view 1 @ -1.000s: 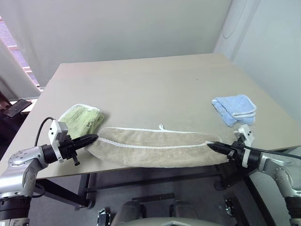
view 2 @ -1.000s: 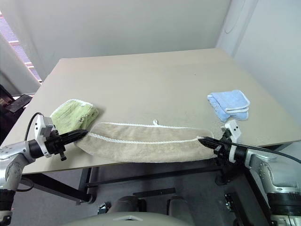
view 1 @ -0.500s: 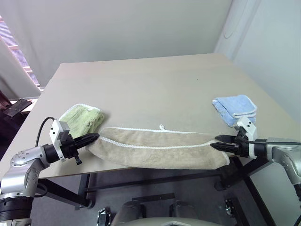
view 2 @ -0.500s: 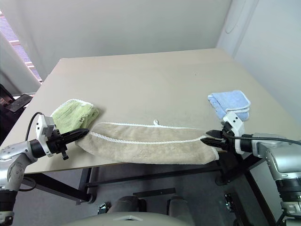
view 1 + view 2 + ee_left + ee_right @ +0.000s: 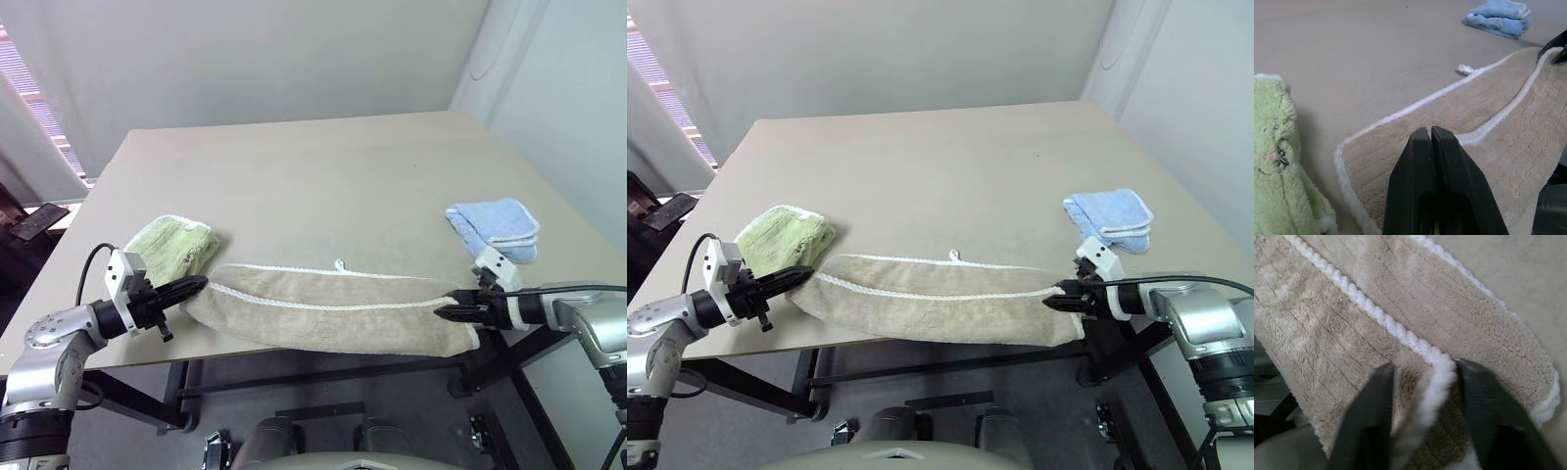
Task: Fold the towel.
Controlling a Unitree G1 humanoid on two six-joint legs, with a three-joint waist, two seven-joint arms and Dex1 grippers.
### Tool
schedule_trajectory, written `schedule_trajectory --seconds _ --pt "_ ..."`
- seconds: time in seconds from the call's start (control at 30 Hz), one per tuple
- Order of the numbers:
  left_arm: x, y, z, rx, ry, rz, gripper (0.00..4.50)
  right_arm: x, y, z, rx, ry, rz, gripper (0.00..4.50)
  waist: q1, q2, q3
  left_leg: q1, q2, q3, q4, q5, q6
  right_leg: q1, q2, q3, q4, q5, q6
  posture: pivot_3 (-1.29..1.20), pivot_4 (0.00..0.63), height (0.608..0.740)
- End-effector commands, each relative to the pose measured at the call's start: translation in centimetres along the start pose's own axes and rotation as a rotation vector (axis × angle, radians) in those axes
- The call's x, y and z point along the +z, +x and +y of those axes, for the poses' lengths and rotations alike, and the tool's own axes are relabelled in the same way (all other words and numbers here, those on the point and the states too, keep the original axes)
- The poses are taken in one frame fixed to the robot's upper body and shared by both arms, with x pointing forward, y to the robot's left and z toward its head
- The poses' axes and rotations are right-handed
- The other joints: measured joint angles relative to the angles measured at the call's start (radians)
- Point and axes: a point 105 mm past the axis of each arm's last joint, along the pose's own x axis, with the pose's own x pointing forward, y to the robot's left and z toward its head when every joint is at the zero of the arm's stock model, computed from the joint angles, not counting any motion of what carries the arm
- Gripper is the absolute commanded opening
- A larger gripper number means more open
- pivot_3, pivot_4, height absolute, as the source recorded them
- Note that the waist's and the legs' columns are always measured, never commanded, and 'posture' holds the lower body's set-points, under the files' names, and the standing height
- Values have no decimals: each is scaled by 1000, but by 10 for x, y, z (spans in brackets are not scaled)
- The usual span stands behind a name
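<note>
Black fingers of the left pincer (image 5: 194,285) are clamped tight on the towel's (image 5: 333,311) left end. The right pincer (image 5: 1422,396) is spread partway, its fingers straddling the white corded edge at the right corner, not yet pinched. The towel is draped over the desk's (image 5: 313,186) near edge. Closing the right comes next, probably.

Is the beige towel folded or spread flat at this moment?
Folded once lengthwise. The towel lies doubled along the table front edge, two white corded edges running near each other, its lower part hanging over.
</note>
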Motion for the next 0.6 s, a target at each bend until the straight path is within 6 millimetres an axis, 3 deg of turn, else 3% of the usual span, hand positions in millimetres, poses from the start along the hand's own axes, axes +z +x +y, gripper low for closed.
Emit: schedule_trajectory --seconds 0.03,0.1,0.33,0.47,0.6 --pt "9 0 0 0 47 -12 0 15 -14 -2 -5 -42 -29 707 5 0 0 0 0 0 0 0 0 0 0 0 0 0 0 0 0 736" --pt "9 0 1 3 47 -11 0 18 -16 -2 -9 -36 -48 21 7 0 0 0 0 0 0 0 0 0 0 0 0 0 0 0 0 736" --pt "19 0 9 23 49 -40 0 51 -43 3 -7 -67 -190 21 8 0 0 0 0 0 0 0 0 0 0 0 0 0 0 0 0 736" --pt "46 7 21 40 29 -144 0 81 -56 -11 -86 -103 -322 21 8 0 0 0 0 0 0 0 0 0 0 0 0 0 0 0 0 736" --pt "90 30 44 85 53 -283 0 124 -60 -46 -279 -169 -507 21 7 -1 0 0 0 0 2 0 0 1 0 -2 0 2 0 0 0 736"
